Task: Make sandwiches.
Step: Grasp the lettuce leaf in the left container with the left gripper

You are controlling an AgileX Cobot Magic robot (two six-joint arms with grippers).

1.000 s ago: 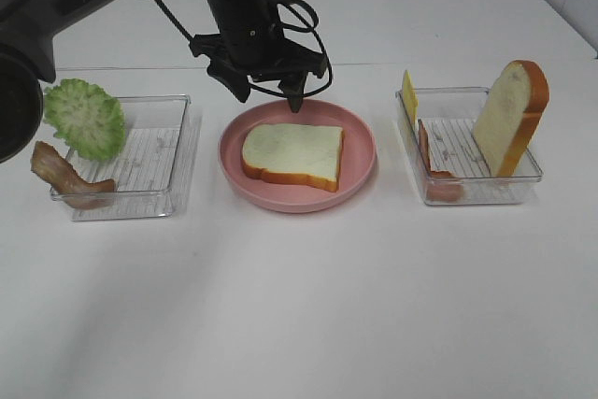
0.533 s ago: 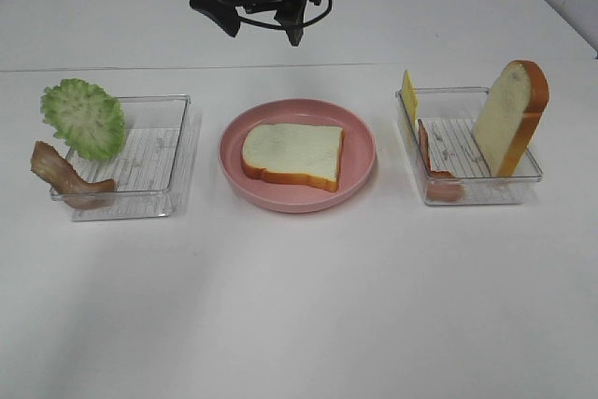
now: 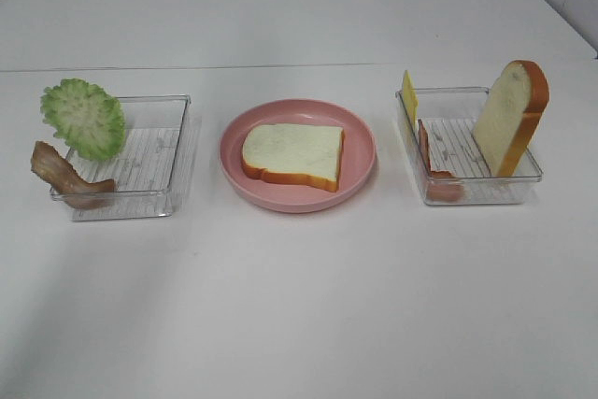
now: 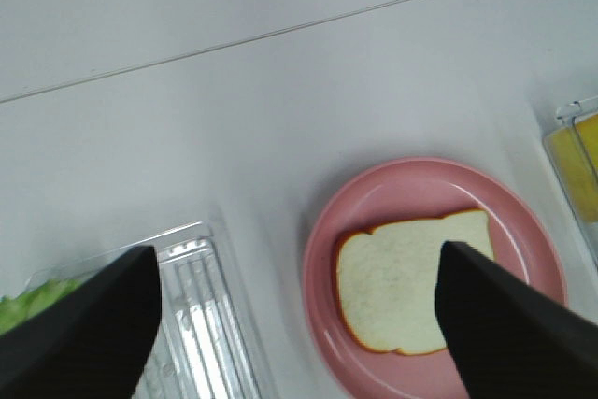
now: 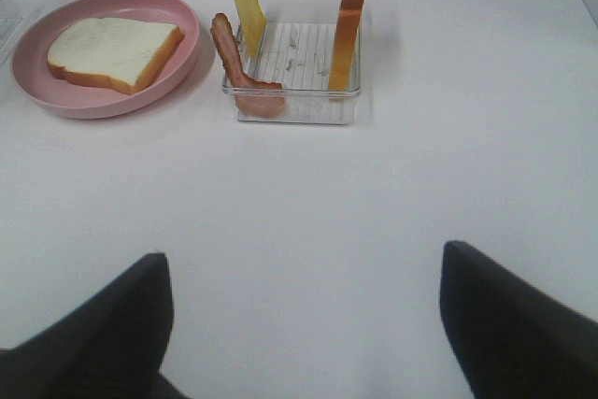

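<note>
Well below spread left tool [image 4: 294, 263], bread slice [image 4: 392, 287] flat on plate [image 4: 392, 189]

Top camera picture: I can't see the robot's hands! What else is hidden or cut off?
1. Exterior high view: the left hand and right hand lie outside the frame.
2. Left wrist view: a finger covers one corner of the white toy bread slice on the round pink plate.
3. Left wrist view: the ruffled green lettuce leaf is mostly hidden behind the left finger.
4. Right wrist view: the upright bread slice runs off the top edge.
</note>
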